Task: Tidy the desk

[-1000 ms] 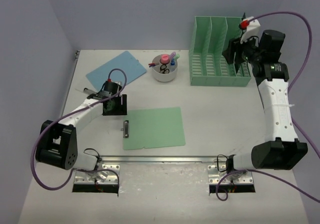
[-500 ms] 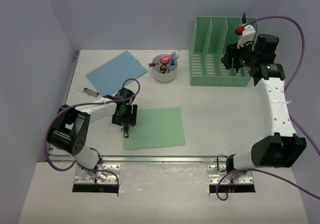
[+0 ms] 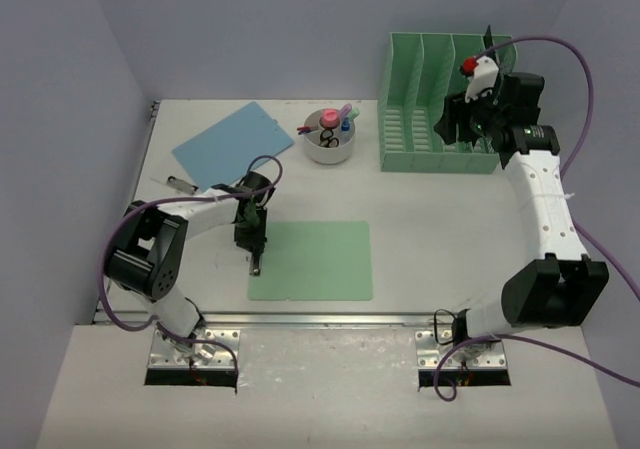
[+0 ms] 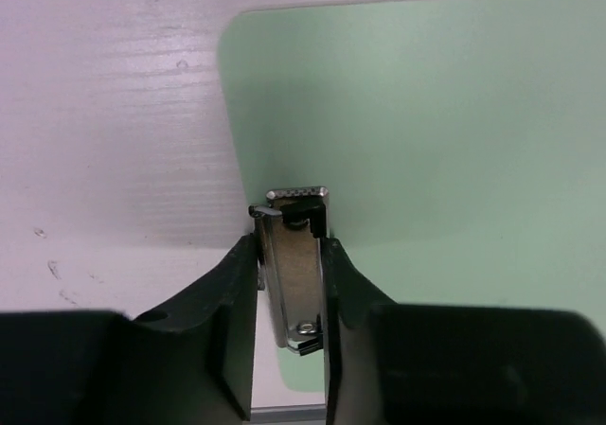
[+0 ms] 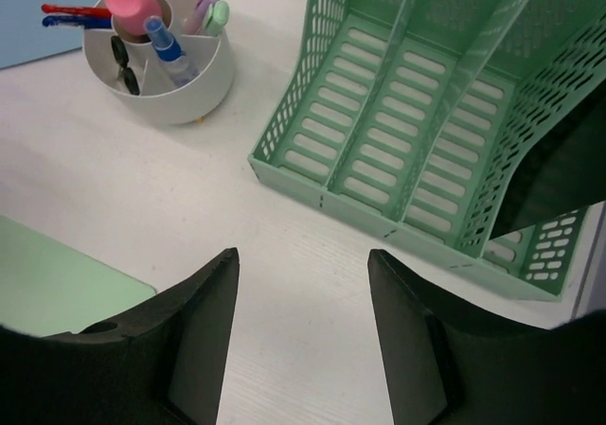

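The off-white desk (image 3: 450, 229) holds a mint-green clipboard (image 3: 315, 259) lying flat near the front. My left gripper (image 3: 254, 241) is low at the board's left edge. In the left wrist view my left gripper (image 4: 289, 247) is shut on the board's metal clip (image 4: 294, 274), one finger on each side of it. My right gripper (image 3: 455, 119) hangs open and empty above the front of the green file rack (image 3: 435, 109). In the right wrist view my right gripper (image 5: 303, 255) is over bare desk (image 5: 284, 255).
A blue clipboard (image 3: 232, 144) lies at the back left, with a metal clip (image 3: 180, 183) near it. A white round holder (image 3: 330, 141) with pens and scissors stands at the back middle. A dark flat item (image 5: 559, 179) stands in the rack's right slot. A metal rail (image 3: 320, 319) runs along the front edge.
My left gripper has moved right and forward to the green clipboard's clip and shut on it; the board has slid slightly right. My right gripper has shifted a little left by the rack.
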`<state>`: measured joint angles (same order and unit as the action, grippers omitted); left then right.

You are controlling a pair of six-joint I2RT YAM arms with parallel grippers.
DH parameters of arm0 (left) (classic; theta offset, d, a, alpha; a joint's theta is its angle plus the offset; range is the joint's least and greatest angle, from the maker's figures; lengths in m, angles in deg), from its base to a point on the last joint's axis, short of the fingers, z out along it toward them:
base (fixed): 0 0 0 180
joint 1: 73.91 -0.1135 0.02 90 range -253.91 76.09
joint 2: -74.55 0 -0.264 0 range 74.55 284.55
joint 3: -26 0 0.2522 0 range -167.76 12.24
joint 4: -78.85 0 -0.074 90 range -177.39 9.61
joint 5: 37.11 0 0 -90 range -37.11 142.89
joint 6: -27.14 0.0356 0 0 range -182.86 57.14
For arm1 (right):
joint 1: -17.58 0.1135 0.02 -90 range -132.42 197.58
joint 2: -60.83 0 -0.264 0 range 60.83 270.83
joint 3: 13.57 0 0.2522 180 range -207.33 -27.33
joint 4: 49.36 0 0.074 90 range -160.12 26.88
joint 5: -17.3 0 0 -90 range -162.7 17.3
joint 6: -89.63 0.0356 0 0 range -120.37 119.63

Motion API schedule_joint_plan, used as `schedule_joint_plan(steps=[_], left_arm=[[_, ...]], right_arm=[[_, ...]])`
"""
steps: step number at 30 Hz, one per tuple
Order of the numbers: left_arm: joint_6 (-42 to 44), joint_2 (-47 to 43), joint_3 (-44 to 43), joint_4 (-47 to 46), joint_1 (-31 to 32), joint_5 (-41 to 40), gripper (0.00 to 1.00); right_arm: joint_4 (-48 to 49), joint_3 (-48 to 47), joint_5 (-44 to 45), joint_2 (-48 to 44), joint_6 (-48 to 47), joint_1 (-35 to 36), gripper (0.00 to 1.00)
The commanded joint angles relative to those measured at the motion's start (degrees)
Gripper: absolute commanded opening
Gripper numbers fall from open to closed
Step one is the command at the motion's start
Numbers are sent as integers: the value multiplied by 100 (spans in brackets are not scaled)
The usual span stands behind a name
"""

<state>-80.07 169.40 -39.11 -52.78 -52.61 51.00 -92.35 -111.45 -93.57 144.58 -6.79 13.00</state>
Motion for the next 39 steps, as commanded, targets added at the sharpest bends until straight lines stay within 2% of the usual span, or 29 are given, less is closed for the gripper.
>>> schedule_joint_plan(steps=[1, 3, 8, 12, 13, 15, 21, 23, 25, 32, 39], left_arm=[[-212, 96, 222, -244, 23, 163, 13], [-300, 17, 74, -227, -29, 163, 0], [-827, -142, -628, 19, -363, 496, 0], [-1179, -440, -797, 107, -469, 672, 0], [-1397, -554, -867, 264, -556, 777, 0], [-1434, -573, -903, 300, -653, 874, 0], [-1610, -625, -850, 397, -776, 1217, 0], [-1627, -599, -841, 380, -794, 1340, 0], [-1662, -573, -850, 397, -803, 1428, 0], [-1803, -494, -797, 476, -890, 1569, 0], [-2023, -485, -622, 424, -908, 1885, 0]], right_arm=[[50, 193, -251, -130, -70, 220, 57], [49, 360, -269, -244, -184, 378, 57], [373, 1274, -226, -666, -675, 1300, 56], [497, 1696, 240, -895, -1054, 2179, 56], [541, 1993, 345, -1043, -1290, 2772, 57], [664, 2109, 363, -1114, -1344, 2926, 58], [1200, 3058, 381, -1773, -1968, 4376, 72], [1498, 3436, 609, -1931, -2311, 5061, 82], [1902, 3927, 873, -2011, -2644, 5842, 86], [2852, 4509, 2258, -1582, -3814, 7381, 85], [3889, 4342, 3430, -607, -4278, 7858, 81]])
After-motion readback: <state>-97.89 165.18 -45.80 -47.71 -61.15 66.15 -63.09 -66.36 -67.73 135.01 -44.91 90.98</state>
